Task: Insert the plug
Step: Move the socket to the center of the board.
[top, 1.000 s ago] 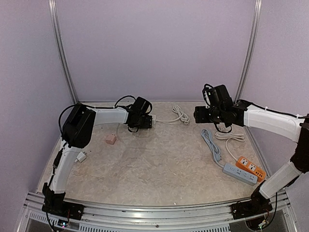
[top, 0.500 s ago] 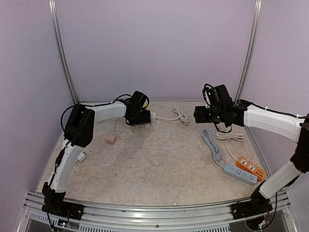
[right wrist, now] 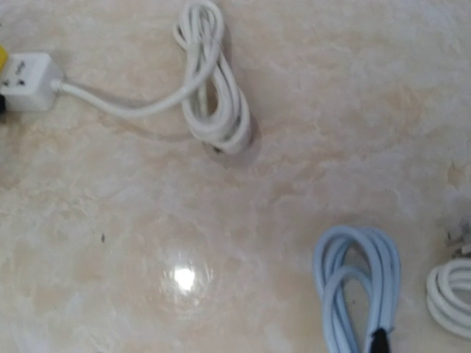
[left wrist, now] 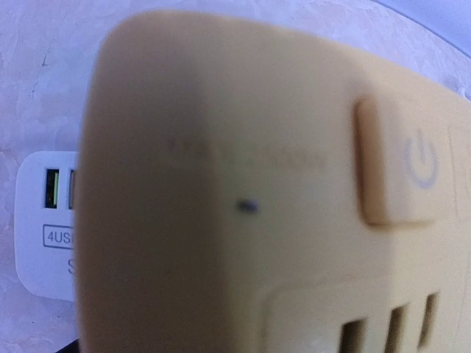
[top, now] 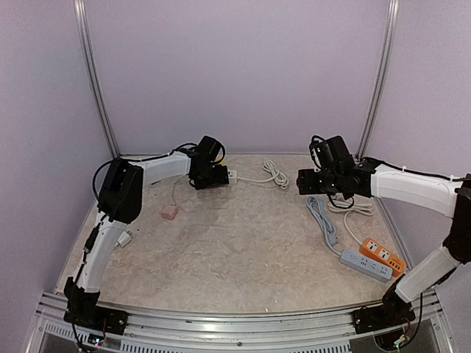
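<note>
My left gripper (top: 212,178) is at the far back left of the table, over the end of a white power strip (top: 232,175). In the left wrist view a blurred cream-yellow power strip (left wrist: 257,191) with a power button fills the frame, and the white strip's USB end (left wrist: 44,220) shows behind it. No fingers show there, so I cannot tell whether it is held. My right gripper (top: 303,182) hovers at the back right, above the bare table; its fingers do not show in its wrist view. A small pink plug-like block (top: 169,212) lies at the left.
The white strip's coiled cable (right wrist: 213,88) lies at the back centre. A coiled blue cable (right wrist: 357,287) and a coiled white cable (right wrist: 452,294) lie at the right. Near the front right are a grey-blue strip (top: 366,263) and an orange strip (top: 383,254).
The left gripper has moved a little farther back and to the left. The right gripper has dropped slightly toward the table.
</note>
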Tool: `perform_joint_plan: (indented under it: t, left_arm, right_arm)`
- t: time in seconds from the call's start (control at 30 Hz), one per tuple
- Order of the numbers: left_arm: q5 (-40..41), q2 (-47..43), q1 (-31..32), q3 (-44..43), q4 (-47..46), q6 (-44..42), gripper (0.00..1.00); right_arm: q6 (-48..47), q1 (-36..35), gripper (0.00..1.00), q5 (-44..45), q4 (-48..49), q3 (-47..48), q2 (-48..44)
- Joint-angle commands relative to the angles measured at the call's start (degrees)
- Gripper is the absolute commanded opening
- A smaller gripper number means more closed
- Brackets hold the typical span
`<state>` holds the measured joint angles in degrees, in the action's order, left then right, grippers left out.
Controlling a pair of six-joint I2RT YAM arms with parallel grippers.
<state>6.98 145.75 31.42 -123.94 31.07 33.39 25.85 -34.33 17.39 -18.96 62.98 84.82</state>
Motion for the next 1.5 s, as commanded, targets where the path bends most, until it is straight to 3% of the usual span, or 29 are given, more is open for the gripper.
perform_joint_plan:
  t: [0.0, 0.37, 0.5, 0.8, 1.0, 1.2, 1.33, 1.47]
  left_arm:
    - [0.2, -2.8, 0.2, 8.1, -1.6, 0.7, 0.83]
    - [5.0, -19.8, 6.3, 29.7, -6.0, 1.4, 0.91]
    - [5.9, -28.2, 8.6, 39.3, -9.1, 4.5, 0.99]
    - [10.3, -41.5, 16.5, 52.2, -10.0, 6.5, 0.99]
    - [12.8, -49.9, 18.1, 59.9, -8.1, 7.0, 0.99]
    - [15.1, -57.7, 18.0, 65.0, -7.2, 7.2, 0.99]
    - [16.6, -59.3, 18.0, 64.7, -6.2, 6.9, 0.99]
    - [16.9, -59.3, 18.1, 63.8, -6.8, 6.5, 0.99]
  right_arm:
    - [1.7, 0.6, 0.73, 0.7, -1.4, -3.9, -2.9]
    - [4.7, 3.1, 0.78, -0.1, -1.4, -14.3, -4.6]
    - [5.5, 4.0, 0.78, -1.3, 0.0, -17.4, -4.1]
    - [4.4, 6.2, 0.76, -3.2, 4.7, -16.5, 4.0]
    - [2.6, 7.9, 0.72, -4.2, 5.9, -13.7, 8.4]
    - [0.9, 8.1, 0.55, -8.0, 7.0, -11.4, 12.2]
    - [0.1, 8.1, 0.26, -12.1, 8.1, -11.6, 13.4]
    - [-0.3, 6.8, 0.1, -14.3, 8.8, -11.5, 13.7]
